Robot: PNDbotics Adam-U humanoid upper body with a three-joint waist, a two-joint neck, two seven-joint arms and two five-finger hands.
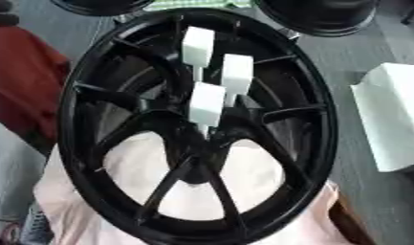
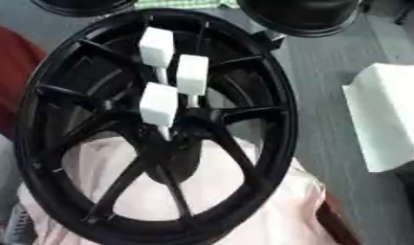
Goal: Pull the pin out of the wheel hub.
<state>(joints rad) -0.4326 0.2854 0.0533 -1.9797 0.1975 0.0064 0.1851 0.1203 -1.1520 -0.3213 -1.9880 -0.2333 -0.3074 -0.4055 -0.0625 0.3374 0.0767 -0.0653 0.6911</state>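
A black spoked wheel hub (image 1: 84,95) lies in the middle of both views on a pale pink cloth (image 1: 193,191). Three white pins with blocky heads stand in its centre: one at the top (image 1: 197,45), one to the right (image 1: 237,74) and one lower down (image 1: 206,104). Each has a thin stem running down into the hub's middle. Neither of my hands shows in either view.
A white box (image 1: 394,119) sits to the right of the wheel on the grey floor. Two more black round objects (image 1: 319,16) lie at the top edge. A red cloth (image 1: 22,81) is at the left.
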